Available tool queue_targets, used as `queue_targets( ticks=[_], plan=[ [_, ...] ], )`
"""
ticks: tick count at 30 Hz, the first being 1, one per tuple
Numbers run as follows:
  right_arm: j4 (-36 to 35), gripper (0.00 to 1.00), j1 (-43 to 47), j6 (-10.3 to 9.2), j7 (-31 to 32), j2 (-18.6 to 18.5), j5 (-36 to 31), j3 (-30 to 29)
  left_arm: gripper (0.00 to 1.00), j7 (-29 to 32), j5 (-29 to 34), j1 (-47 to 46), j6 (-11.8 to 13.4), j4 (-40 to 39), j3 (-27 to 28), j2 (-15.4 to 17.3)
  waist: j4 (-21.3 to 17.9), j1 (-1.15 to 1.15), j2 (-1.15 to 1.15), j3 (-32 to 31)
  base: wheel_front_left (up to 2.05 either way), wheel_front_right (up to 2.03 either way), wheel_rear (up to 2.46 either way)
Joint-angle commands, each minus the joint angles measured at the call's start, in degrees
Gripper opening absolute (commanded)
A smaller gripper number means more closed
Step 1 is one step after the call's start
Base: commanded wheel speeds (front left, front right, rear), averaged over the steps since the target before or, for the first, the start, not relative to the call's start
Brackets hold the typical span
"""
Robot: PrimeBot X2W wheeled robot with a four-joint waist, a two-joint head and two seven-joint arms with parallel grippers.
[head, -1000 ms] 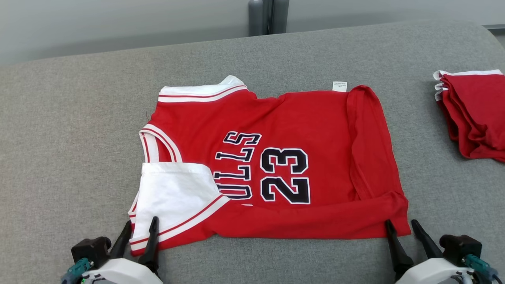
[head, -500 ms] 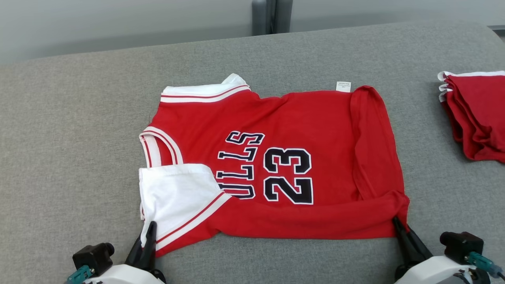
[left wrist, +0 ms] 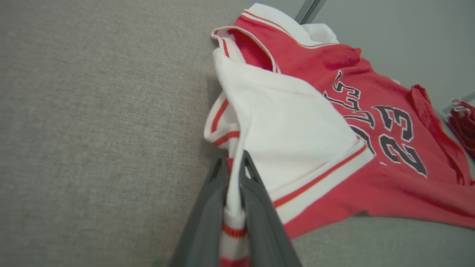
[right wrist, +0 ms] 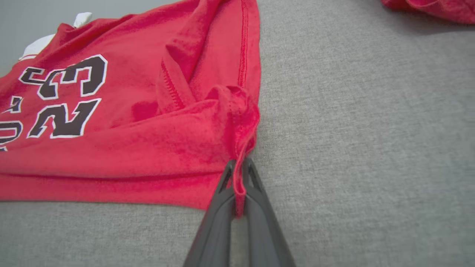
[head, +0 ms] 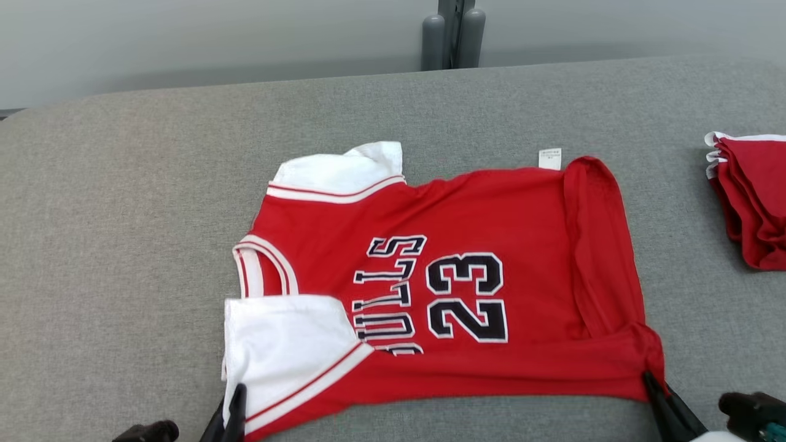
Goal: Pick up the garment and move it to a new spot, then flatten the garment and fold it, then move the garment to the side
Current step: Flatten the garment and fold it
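- Grey padded cloth (head: pixel 123 215) is covering the whole work surface, with a pale wall and a grey post (head: pixel 453 34) standing behind its far edge.
- A red jersey (head: pixel 491 215) is lying sideways across the middle, print facing up, neck toward the robot's left and hem toward its right. Its white shoulder panel (head: pixel 282 337) is sitting turned over the near left corner.
- A pile of red garments (head: pixel 752 202) is resting well apart at the right edge.
- Left gripper (left wrist: pixel 232 159) is clamping the striped white trim at the near left corner, its fingers nearly together with the trim running down between them.
- Right gripper (right wrist: pixel 239 163) is pinching the bunched red hem corner at the near right, jaws fully closed on a thin strip of cloth.
- Judging by both near corners being held, the step is looking like a pull of the near edge toward the robot.
- Doing it well is meaning drawing both corners together and level, so that the near edge is staying taut and straight.
- Drawing them only a short way toward the robot is likely giving a straighter near edge.
- The right pinch is looking shallow, so a slow pull is lowering the risk of slipping.
- Easing off sideways pull is avoiding dragging the whole jersey.
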Motion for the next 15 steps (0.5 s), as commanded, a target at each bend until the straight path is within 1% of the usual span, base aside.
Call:
queue_targets(
  ticks=[1,10,12,13,14,15],
  plan=[
    [-0.4,0.00,0.7,0.01,0.3,-0.5,-0.4,-0.5,0.00,-0.1,0.1,0.4,0.5,-0.4,0.3,0.3,0.1,0.00,0.00,-0.1,0.00,0.00,0.00],
    [-4.0,0.00,6.7,-0.01,3.9,0.5,-1.7,-5.9,0.00,2.0,-0.3,5.6,3.0,-4.4,0.6,1.2,0.7,0.00,0.00,-1.3,0.00,0.00,0.00],
    [-4.1,0.00,6.9,-0.01,4.7,0.9,-1.5,-6.1,0.00,3.3,-0.2,5.4,3.1,-4.0,0.1,1.6,0.7,0.00,0.00,-1.7,0.00,0.00,0.00],
    [-3.8,0.00,7.0,-0.01,5.4,0.9,-1.4,-5.9,0.00,3.7,-0.5,5.1,2.6,-3.9,-0.2,1.6,0.7,0.00,0.00,-1.9,0.00,0.00,0.00],
    [-3.9,0.00,6.9,-0.01,5.3,0.9,-1.3,-5.7,0.35,4.3,-0.5,4.7,2.4,-3.5,-0.5,1.7,0.6,0.00,0.00,-2.0,0.00,0.00,0.00],
    [-4.1,0.35,6.6,-0.01,5.0,0.8,-1.4,-5.6,1.00,4.4,0.0,4.0,2.1,-3.1,-0.7,2.1,0.6,0.00,0.00,-2.1,0.00,0.00,0.00]
  ],
)
